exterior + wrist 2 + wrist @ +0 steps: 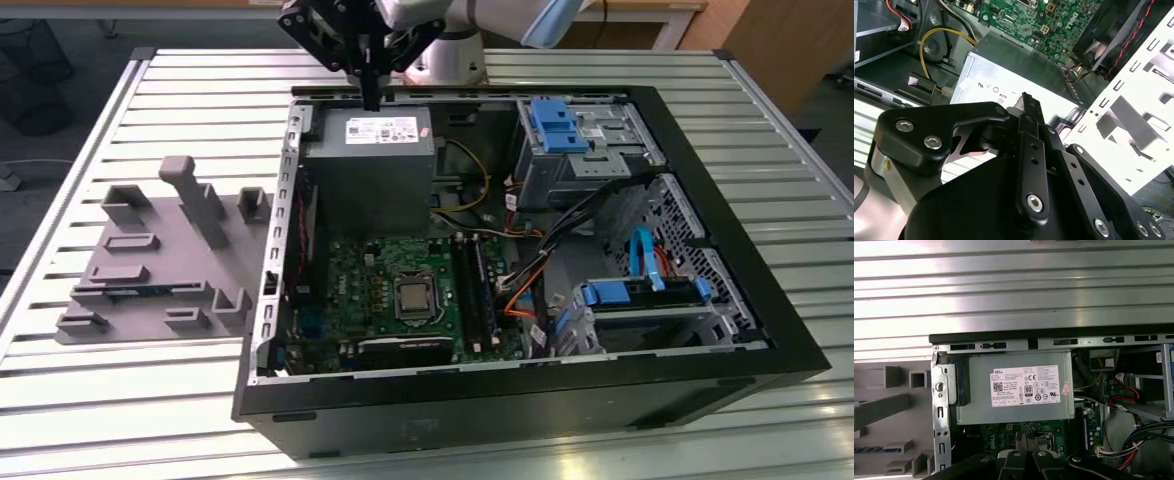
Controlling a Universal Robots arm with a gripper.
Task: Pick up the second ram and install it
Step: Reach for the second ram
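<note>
gripper [372, 98] hangs at the top of the exterior view, slightly toward the exterior view's left of centre. it is over the far rim of the open computer case [534, 395]. its tips are just above the far edge of the grey power supply [367, 180], which carries a white label.

fingers [1022, 442]: drawn narrow, side by side with hardly a gap and nothing between them. in the second wrist view the fingers [1030, 135] read as one closed black bar, also empty.

second ram [131, 291]: a thin blue strip lying flat in a slot of the grey holder [160, 260]. it is at the middle left of the exterior view, outside the case and well apart from the gripper. the first wrist view shows the second ram [876, 449] in the same holder, beside the case's metal side wall.

case: lies on its side, open, on the slatted metal table [134, 420].
- green motherboard [354, 275] is in the lower middle of the case, nearer the camera than the power supply.
- square silver chip [415, 297] sits on the board.
- black memory slots [470, 285] run just to the exterior view's right of the chip. cannot tell whether any slot holds a stick.
- blue drive brackets [554, 125] are at the case's upper right.
- orange and black cables [534, 265] cross between the board and the drive cage.
</note>
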